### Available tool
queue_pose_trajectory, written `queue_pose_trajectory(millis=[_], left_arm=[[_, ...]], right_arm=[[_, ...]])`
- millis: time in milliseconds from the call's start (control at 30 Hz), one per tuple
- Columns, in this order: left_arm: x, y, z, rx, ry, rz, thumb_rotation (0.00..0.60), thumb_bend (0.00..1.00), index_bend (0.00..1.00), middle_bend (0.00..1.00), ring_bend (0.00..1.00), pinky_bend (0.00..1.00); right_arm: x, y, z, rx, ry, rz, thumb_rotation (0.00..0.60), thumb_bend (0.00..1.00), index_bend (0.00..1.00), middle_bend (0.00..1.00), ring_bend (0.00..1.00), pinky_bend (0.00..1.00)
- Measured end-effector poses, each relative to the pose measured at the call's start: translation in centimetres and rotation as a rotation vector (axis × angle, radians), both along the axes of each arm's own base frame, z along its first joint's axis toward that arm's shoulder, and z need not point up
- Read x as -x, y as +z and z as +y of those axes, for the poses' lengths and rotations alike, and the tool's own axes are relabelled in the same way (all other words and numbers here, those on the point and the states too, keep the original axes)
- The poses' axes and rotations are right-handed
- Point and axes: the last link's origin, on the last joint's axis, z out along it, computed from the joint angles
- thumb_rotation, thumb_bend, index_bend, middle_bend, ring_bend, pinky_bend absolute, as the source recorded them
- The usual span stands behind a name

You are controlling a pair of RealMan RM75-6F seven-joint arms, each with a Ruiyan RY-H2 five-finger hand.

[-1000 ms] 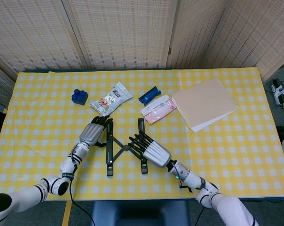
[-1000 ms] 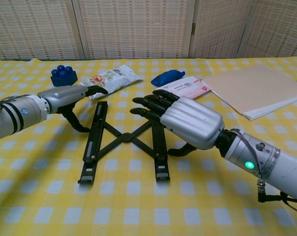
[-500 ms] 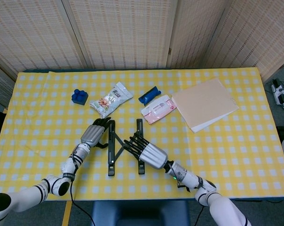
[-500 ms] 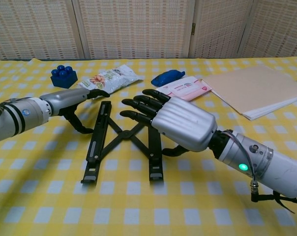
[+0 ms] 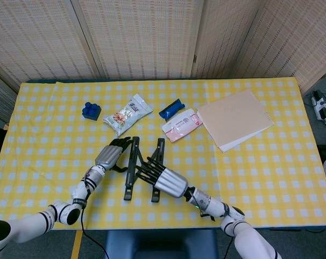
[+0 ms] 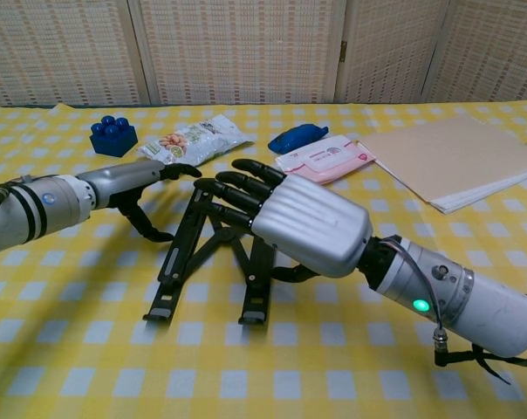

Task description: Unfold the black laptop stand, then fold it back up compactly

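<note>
The black laptop stand (image 5: 131, 175) (image 6: 178, 262) lies mid-table as two rails joined by crossed links, the rails close together and nearer at their far ends. My left hand (image 5: 110, 156) (image 6: 124, 182) is at its left side, fingertips touching the far end of the left rail, thumb curved down beside it. From the right, my right hand (image 5: 167, 182) (image 6: 305, 229) reaches over the right rail, fingers spread flat above the links, thumb low on the rail's right side. Neither hand plainly closes around a rail.
Behind the stand lie a blue toy block (image 5: 91, 110), a snack bag (image 5: 128, 113), a blue packet (image 5: 171, 108) and a pink wipes pack (image 5: 181, 124). A tan folder (image 5: 234, 118) sits at the back right on the yellow checked tablecloth (image 5: 271, 172).
The two rails have drawn much closer together. My right hand has slid left with the right rail; the left hand has followed the left rail slightly right.
</note>
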Motion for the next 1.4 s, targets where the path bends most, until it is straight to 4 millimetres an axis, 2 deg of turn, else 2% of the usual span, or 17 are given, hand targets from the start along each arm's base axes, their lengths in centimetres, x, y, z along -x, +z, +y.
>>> queue_pose_trajectory(millis=[400,567,700,833,1067,1267,1400], left_arm=[[-1.0,-0.3,-0.6,0.033,-0.01,-0.028,0.6,0.23,0.05,0.0,0.0,0.0],[-1.0,0.3,-0.5,0.012,-0.015,-0.032,0.6,0.23,0.04,0.0,0.0,0.0],[-0.5,1.6,-0.3,-0.028,-0.022,-0.026,0.6,0.23,0.04,0.0,0.0,0.0],[0.5,3.6,-0.4,-0.083,-0.028,-0.028,0.6,0.23,0.04,0.0,0.0,0.0],[2.0,7.3,-0.9,-0.155,-0.008,-0.061,0.6,0.23,0.04,0.0,0.0,0.0],[3.0,9.6,-1.3,-0.186,-0.002,-0.07,0.6,0.23,0.03,0.0,0.0,0.0],[3.4,10.2,-1.4,-0.192,0.011,-0.083,0.6,0.23,0.03,0.0,0.0,0.0]], right_arm=[[-0.9,-0.4,0.3,-0.009,0.019,-0.017,0.6,0.21,0.0,0.0,0.0,0.0],[-0.8,-0.2,0.5,-0.016,0.021,-0.036,0.6,0.21,0.0,0.0,0.0,0.0],[-0.2,0.5,0.3,-0.036,0.013,-0.045,0.6,0.21,0.0,0.0,0.0,0.0],[0.1,1.2,-0.1,-0.095,-0.001,-0.059,0.6,0.21,0.0,0.0,0.0,0.0],[-1.1,2.4,-0.8,-0.247,-0.039,-0.021,0.6,0.21,0.0,0.0,0.0,0.0],[-3.2,2.9,-1.1,-0.359,-0.115,0.161,0.6,0.21,0.0,0.0,0.0,0.0],[-4.4,3.2,-2.3,-0.354,-0.144,0.313,0.6,0.21,0.0,0.0,0.0,0.0]])
